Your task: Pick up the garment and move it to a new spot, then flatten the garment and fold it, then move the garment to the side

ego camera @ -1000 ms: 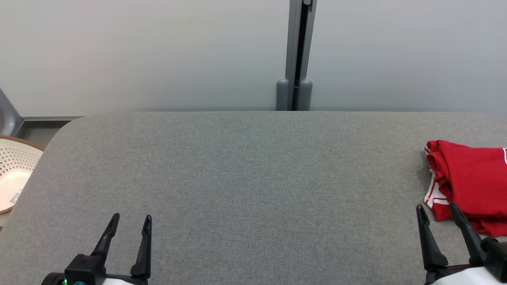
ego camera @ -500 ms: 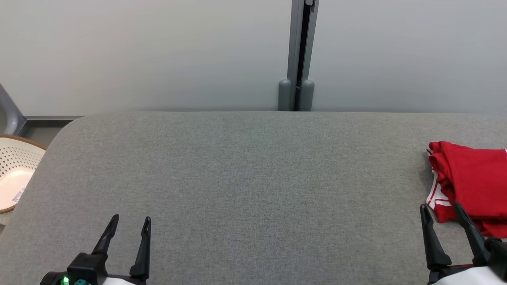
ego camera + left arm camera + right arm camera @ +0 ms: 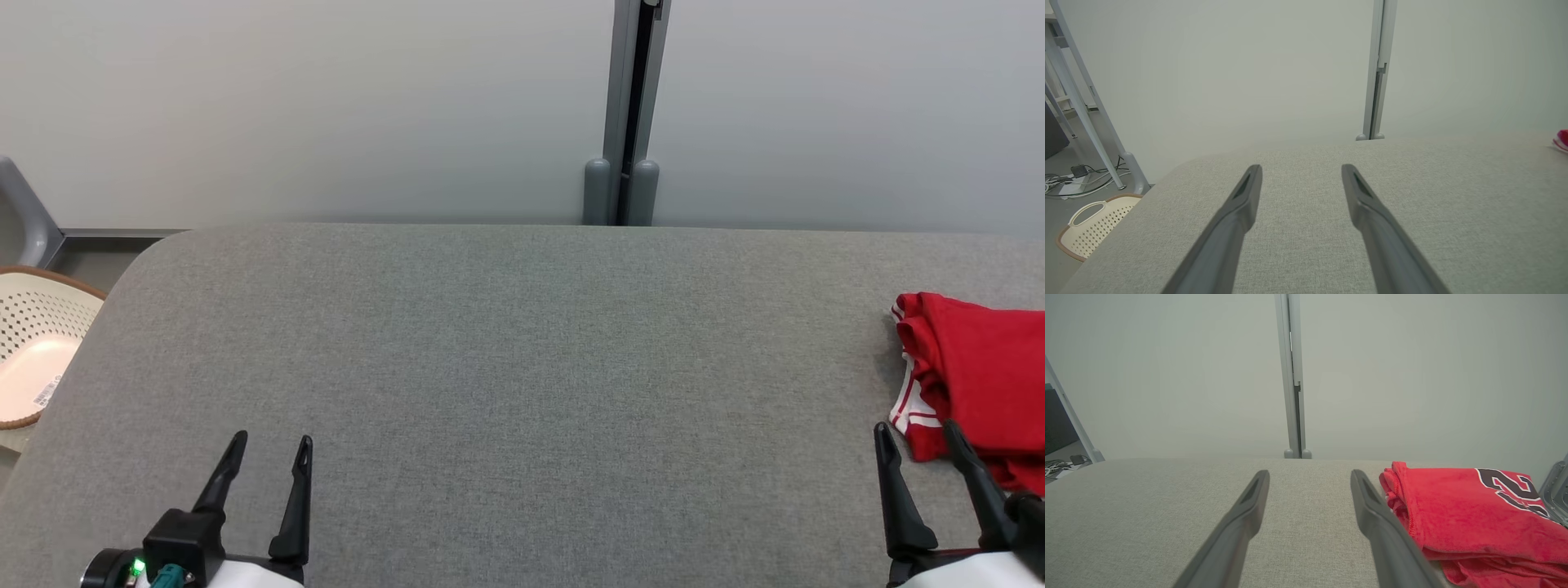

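Observation:
The garment (image 3: 980,376) is a red jersey with white trim, folded into a stack at the right edge of the grey table (image 3: 522,367). In the right wrist view the garment (image 3: 1457,506) shows a dark number with white edging on top. My right gripper (image 3: 918,429) stands open at the lower right, its fingertips just short of the garment's near corner, nothing between them. In its own view my right gripper (image 3: 1310,473) points at bare table left of the garment. My left gripper (image 3: 271,441) stands open and empty at the lower left, also seen as my left gripper (image 3: 1301,167) over bare cloth.
A cream perforated basket (image 3: 37,359) with a brown rim sits on the floor off the table's left end. A grey post (image 3: 633,114) rises against the pale wall behind the table. Metal frame legs and cables (image 3: 1081,171) lie on the floor at the left.
The whole head view has shifted slightly, so the camera turned a little. The garment and both open grippers keep their places on the table.

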Robot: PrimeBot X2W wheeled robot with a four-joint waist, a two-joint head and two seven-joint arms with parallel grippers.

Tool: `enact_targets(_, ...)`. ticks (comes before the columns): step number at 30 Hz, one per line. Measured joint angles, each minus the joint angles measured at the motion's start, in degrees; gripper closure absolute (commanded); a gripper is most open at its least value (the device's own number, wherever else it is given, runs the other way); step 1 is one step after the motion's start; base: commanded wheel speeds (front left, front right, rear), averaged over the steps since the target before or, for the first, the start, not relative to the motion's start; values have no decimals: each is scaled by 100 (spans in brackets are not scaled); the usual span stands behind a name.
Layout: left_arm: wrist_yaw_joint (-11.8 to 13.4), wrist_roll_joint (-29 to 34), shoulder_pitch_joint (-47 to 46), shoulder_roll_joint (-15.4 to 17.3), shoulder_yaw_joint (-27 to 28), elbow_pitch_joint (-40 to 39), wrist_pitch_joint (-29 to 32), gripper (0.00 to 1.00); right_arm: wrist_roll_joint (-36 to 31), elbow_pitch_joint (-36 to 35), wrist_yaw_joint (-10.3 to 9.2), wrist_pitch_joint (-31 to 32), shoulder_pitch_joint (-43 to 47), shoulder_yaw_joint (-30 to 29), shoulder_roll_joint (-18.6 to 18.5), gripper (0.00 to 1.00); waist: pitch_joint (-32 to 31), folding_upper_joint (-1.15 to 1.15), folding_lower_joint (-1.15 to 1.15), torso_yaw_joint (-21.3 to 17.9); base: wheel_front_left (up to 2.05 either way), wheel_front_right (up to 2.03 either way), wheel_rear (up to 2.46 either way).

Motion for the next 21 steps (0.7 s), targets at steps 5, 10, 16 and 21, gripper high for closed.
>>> enact_targets(5,-5,-67,156,-141,-43,200,55,100,77,232,1,8,31,12,78,100,9,0,0,1,0,0,0)
enact_targets(10,-56,-587,131,-188,75,214,207,100,616,356,1,60,-2,-9,92,100,19,0,0,-26,0,0,0)
enact_targets(16,-111,-1181,96,-261,198,214,359,100,1250,465,1,114,-115,-35,103,100,31,0,0,-58,0,0,0)
enact_targets(21,-158,-1661,35,-305,300,215,471,100,1755,578,1,141,-198,-54,119,100,40,0,0,-83,0,0,0)
